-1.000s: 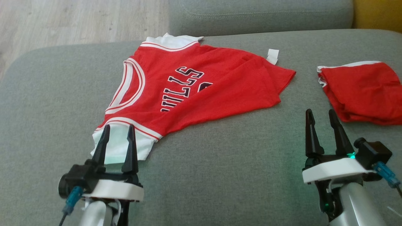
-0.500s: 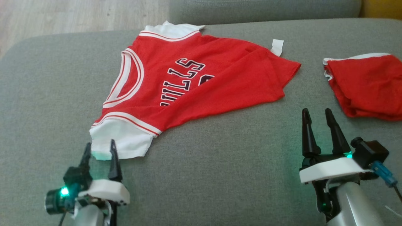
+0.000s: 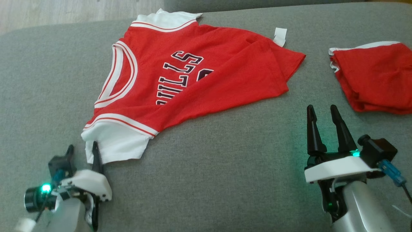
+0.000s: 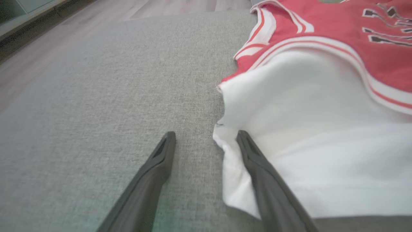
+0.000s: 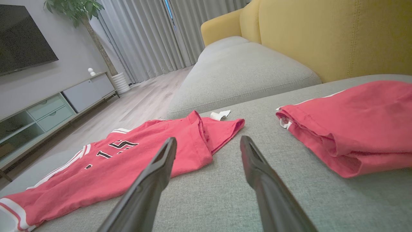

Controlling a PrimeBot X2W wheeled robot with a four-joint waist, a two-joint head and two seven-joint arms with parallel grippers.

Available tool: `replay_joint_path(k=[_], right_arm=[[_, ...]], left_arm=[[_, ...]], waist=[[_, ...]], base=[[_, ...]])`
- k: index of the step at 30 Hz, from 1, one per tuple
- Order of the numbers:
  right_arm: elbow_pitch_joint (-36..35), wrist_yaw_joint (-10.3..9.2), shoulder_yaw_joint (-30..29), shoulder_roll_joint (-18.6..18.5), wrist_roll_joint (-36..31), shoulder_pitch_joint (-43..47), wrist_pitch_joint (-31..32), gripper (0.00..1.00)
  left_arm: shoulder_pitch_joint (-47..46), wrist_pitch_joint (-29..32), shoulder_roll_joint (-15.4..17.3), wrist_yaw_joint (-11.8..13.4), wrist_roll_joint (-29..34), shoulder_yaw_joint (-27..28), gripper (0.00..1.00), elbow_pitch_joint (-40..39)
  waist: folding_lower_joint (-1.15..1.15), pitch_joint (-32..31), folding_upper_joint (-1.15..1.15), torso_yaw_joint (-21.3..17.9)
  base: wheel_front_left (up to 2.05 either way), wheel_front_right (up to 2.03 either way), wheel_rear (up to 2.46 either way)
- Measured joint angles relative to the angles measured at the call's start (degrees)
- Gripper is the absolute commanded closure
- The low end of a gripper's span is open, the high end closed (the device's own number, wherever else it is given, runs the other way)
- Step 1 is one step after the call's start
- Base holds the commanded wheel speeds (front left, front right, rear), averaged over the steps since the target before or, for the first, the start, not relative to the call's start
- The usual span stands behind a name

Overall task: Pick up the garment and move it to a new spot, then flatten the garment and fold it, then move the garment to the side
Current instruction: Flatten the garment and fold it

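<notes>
The left end effector (image 3: 82, 149), released and empty, sits at the white sleeve (image 3: 119, 145) of the jersey (image 3: 206, 80) spread on the sofa (image 3: 225, 180), and should slide one finger under that hem before pinching both layers, while the right end effector (image 3: 321, 111) hovers released, well apart.

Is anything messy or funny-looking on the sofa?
Yes. The red jersey lies crooked and wrinkled on the grey sofa, its lower part bunched into folds, and a white tag sticks out at its far edge. Nothing looks torn or spilled.
</notes>
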Motion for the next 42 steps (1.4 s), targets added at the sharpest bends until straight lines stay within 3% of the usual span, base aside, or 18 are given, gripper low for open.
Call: replay_joint_path(k=[4, 5, 6, 13, 18, 25, 32, 41, 42], right_arm=[[0.1, 0.00, 0.0, 0.0, 0.2, -0.4, 0.0, 0.00], [0.1, 0.00, -0.1, 0.0, 0.2, -0.7, 0.0, 0.00], [0.2, 0.00, -0.1, 0.0, 0.2, -0.8, 0.0, 0.00], [5.8, 0.00, 0.6, 0.0, -0.2, -1.3, 0.2, 0.00], [13.5, 0.00, 0.0, 0.0, 1.8, -6.4, 3.8, 0.00], [26.5, 0.00, -2.7, -0.1, 5.8, -14.9, 6.8, 0.00], [38.6, 0.00, -4.2, -0.1, 6.3, -21.7, 5.9, 0.00], [47.7, 0.00, -3.3, -0.4, 6.4, -27.7, 2.5, 0.00], [48.3, 0.00, -3.1, -0.5, 6.4, -28.1, 2.3, 0.09]], left_arm=[[-2.8, 4.1, 0.7, -2.2, 0.0, -1.2, 0.00, 2.4], [-3.3, 4.6, 0.9, -3.0, 0.0, -1.4, 0.61, 2.7], [-3.6, 4.9, 0.9, -3.9, -0.1, -1.6, 1.00, 2.8], [-3.3, 0.3, -0.7, -6.7, -1.8, -3.0, 1.00, 1.2], [-2.6, -3.3, -2.4, -7.5, -3.0, -3.1, 1.00, -5.8], [0.8, -3.9, -3.7, -7.6, -2.9, -3.9, 1.00, -16.5], [3.4, -3.9, -4.2, -8.1, -2.4, -6.8, 1.00, -20.7], [3.4, -4.0, -4.4, -8.6, -2.4, -8.4, 1.00, -22.3], [3.4, -4.0, -4.4, -8.6, -2.4, -8.4, 1.00, -22.3]], waist=[[0.00, 0.3, 0.00, -0.1], [0.00, 0.3, 0.00, -0.1], [0.00, 0.3, 0.00, -0.1], [0.00, -0.4, 0.00, 1.3], [0.00, -1.1, 0.00, 3.4], [0.00, -1.5, 0.00, 6.3], [0.00, -1.0, 0.00, 8.1], [0.00, -0.2, 0.00, 8.8], [0.00, -0.1, 0.00, 8.8]], base=[[0.00, 0.00, 0.00], [0.00, 0.00, 0.00], [0.00, 0.00, 0.00], [0.00, 0.00, 0.00], [0.00, 0.00, 0.00], [0.00, 0.00, 0.00], [0.00, 0.00, 0.00], [0.00, 0.00, 0.00], [0.00, 0.00, 0.00]])
